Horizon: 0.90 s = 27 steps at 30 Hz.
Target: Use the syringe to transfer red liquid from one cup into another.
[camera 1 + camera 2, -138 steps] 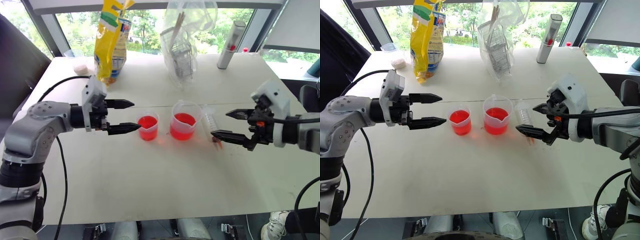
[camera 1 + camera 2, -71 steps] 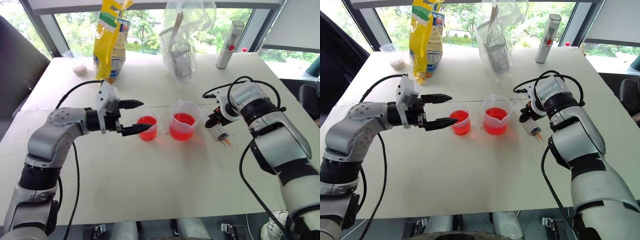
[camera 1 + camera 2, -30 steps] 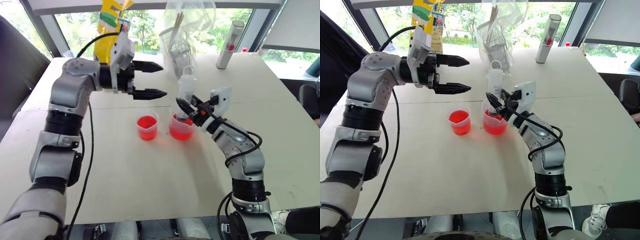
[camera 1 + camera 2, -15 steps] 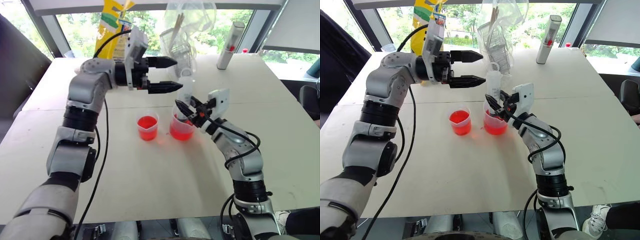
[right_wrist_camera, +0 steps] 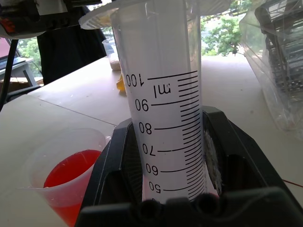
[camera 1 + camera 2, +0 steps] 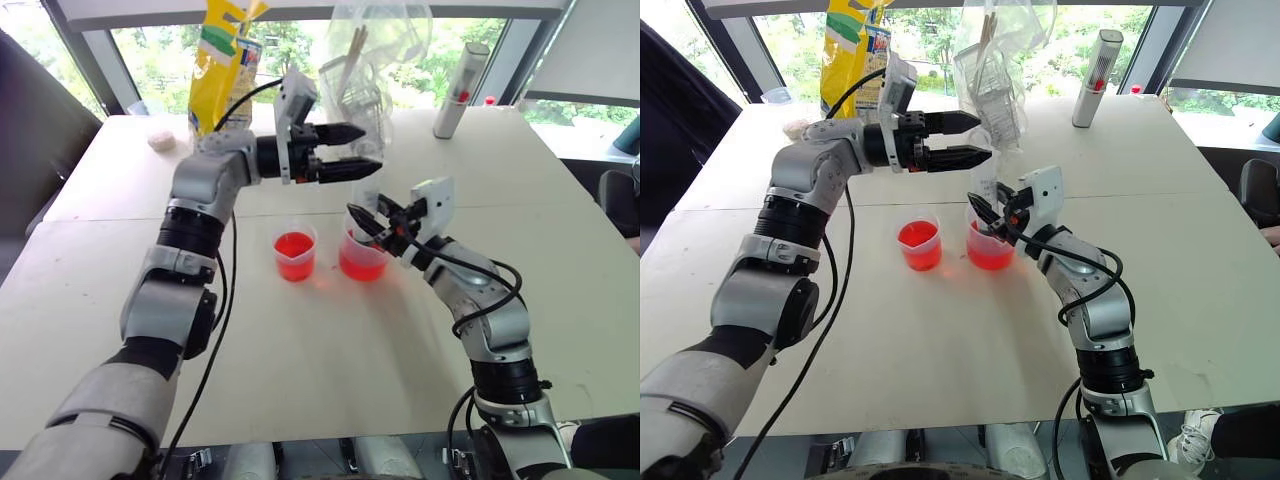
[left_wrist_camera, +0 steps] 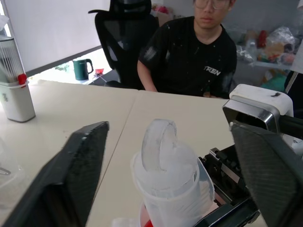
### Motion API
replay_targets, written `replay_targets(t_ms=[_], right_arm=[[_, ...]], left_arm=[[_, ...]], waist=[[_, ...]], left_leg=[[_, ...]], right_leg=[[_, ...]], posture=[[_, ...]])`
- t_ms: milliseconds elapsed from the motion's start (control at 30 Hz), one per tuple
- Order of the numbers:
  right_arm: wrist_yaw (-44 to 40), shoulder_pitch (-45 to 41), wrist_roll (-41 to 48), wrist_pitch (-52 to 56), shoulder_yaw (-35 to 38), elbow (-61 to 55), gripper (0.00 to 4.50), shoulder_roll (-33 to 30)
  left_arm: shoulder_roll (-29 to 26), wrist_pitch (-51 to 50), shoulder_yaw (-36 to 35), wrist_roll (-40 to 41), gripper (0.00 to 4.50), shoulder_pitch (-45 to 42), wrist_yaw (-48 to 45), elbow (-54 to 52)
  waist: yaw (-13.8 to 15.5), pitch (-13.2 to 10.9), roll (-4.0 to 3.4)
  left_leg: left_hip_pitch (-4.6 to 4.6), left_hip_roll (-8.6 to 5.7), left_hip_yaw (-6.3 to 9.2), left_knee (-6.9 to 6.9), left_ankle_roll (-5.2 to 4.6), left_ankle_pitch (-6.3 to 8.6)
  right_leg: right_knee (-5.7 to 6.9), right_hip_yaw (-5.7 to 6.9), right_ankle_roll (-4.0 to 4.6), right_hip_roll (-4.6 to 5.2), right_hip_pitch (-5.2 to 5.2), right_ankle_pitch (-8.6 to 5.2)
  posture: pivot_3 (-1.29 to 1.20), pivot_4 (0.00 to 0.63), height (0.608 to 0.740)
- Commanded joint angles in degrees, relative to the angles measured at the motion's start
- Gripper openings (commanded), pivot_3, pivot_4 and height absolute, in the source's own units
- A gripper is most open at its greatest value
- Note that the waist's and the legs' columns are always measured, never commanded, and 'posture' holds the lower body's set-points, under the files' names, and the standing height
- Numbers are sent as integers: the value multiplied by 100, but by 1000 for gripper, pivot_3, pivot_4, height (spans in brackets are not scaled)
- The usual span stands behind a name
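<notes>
Your right gripper (image 6: 986, 215) jaws clamp the stiff, slick syringe (image 6: 986, 170) barrel upright in the beaker (image 6: 990, 245) at bench centre, while your left gripper (image 6: 975, 138), at its 12 o'clock, has open jaws flanking the plunger: pinch there.

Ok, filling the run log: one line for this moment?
right gripper: shut on syringe, upright over beaker | left gripper: open around plunger top | small cup: untouched

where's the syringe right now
The syringe stands upright in the right claw, tip down in the larger beaker, mid-table, beside the smaller cup.
</notes>
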<state>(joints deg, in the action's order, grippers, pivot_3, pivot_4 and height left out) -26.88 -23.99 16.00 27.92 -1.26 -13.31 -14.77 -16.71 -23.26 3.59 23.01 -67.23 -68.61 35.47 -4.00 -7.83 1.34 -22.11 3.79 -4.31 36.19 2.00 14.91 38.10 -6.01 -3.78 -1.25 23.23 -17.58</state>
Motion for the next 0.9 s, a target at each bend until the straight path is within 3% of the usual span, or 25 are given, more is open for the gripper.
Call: replay_targets(t_ms=[33,167,633,900], right_arm=[[-24,9,13,68,-97,-52,1386,-28],[-31,2,24,105,-127,-69,1386,-42],[-142,-343,239,1313,-265,-84,1386,-306],[-239,-427,221,1490,-461,-4,1386,-425]], left_arm=[[-5,-4,-175,46,2081,-209,-20,-38],[-19,-19,-197,41,42,-198,-34,-27],[-111,326,-461,-5,42,-622,171,378],[-238,635,-592,-58,42,-956,216,800]], waist=[[2,0,0],[8,0,0],[10,0,0],[9,-1,0]], left_leg=[[0,0,0,0,0,0],[-1,0,-1,1,0,0],[-4,0,0,1,0,0],[-15,-1,0,-2,0,0]], right_leg=[[0,0,0,0,0,0],[0,0,0,0,0,0],[-1,1,0,1,2,0],[-2,2,0,1,15,0]], posture=[[0,150,739],[0,150,739],[0,150,739],[0,150,739]])
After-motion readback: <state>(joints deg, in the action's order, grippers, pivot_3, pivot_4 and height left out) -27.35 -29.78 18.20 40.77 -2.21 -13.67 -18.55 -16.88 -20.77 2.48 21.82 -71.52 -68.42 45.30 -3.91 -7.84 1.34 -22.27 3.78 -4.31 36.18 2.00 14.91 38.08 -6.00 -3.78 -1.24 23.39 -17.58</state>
